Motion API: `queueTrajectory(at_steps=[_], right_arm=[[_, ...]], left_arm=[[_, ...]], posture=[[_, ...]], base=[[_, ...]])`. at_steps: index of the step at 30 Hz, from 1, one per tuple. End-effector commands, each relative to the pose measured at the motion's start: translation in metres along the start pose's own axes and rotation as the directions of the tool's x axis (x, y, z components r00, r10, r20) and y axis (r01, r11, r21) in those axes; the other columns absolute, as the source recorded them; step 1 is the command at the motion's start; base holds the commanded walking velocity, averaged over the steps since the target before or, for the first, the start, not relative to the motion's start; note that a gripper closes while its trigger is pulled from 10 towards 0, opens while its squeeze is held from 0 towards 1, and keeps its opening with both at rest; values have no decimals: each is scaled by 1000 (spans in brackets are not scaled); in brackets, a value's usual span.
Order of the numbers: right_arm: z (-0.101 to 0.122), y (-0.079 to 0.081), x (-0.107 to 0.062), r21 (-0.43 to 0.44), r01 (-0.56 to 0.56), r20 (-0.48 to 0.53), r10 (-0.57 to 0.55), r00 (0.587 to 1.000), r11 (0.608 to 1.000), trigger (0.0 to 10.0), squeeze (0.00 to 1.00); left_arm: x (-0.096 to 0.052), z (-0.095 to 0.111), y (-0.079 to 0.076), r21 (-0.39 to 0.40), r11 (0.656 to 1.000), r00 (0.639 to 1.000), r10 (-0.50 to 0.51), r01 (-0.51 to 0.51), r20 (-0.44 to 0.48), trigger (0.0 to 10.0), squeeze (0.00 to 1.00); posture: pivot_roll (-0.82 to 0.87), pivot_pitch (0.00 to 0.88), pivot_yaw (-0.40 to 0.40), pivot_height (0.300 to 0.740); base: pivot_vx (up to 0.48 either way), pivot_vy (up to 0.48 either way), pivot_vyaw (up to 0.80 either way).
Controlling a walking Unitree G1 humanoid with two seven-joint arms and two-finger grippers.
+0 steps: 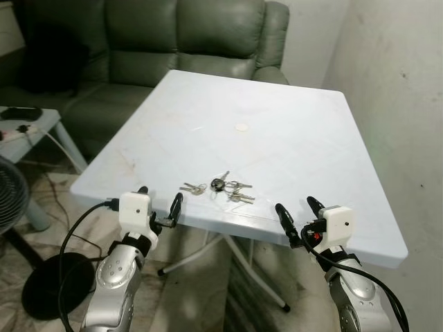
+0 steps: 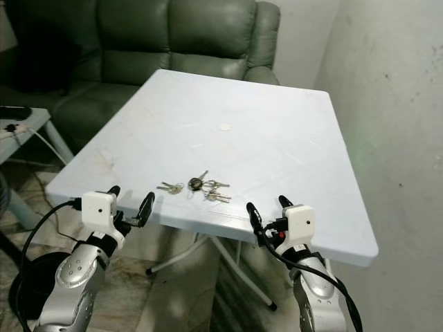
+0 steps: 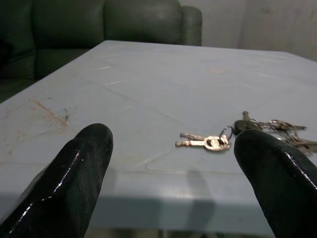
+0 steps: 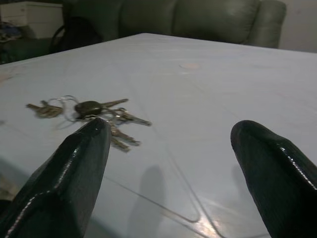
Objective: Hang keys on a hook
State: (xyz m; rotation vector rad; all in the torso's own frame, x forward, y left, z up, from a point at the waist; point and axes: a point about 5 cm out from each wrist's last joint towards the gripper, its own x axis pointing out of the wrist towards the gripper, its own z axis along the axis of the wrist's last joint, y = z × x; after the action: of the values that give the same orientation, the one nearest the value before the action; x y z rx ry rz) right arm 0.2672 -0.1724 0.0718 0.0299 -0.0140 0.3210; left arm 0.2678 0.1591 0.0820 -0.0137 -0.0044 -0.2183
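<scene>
Sofa stands behind the white table, with a fan off to the robot's left. Keys lie near the table's front edge, between and just beyond the left gripper and right gripper, both spread wide and holding nothing.

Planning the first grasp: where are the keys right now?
The keys lie on the white table near its front edge, between and just beyond the open left claw and right claw.
</scene>
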Motion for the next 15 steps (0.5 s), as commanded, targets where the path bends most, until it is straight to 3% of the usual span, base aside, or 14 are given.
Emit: queueTrajectory(at_steps=[1, 15], right_arm=[[3, -3, 4, -32, -25, -2, 25, 1000, 999, 10000, 0], [6, -8, 8, -50, -36, -3, 36, 999, 998, 10000, 0]], left_arm=[[1, 7, -4, 28, 999, 999, -35, 35, 35, 10000, 0], [-1, 4, 0, -20, 1000, 1000, -18, 19, 21, 10000, 0]], posture=[[44, 0, -19, 740], [52, 0, -30, 740]], base=[[0, 0, 0], [0, 0, 0]])
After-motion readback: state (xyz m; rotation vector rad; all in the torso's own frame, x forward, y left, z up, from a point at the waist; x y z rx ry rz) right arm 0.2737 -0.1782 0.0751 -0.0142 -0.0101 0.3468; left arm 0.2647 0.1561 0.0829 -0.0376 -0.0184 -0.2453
